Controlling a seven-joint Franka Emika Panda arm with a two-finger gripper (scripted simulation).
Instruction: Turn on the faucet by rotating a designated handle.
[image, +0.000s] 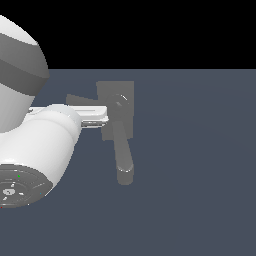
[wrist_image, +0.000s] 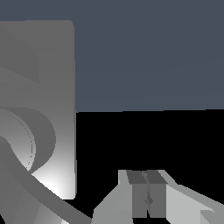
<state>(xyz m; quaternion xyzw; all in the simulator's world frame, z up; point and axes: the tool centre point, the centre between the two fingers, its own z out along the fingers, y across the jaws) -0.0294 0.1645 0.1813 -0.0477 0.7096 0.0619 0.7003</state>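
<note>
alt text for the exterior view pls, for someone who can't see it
A white robot arm reaches in from the exterior view's left, its gripper right beside a matte grey faucet on a dark blue-grey floor. The thick rounded spout points toward the camera, and the thin handle sticks out toward the arm.

Matte grey faucet (image: 116, 107) sits on the blue-grey surface, flat rectangular base block behind a round hub (image: 120, 100). Thick round-ended spout (image: 123, 152) runs toward the camera in the exterior view. Thin straight handle (image: 81, 99) points from the hub to that view's left.
</note>
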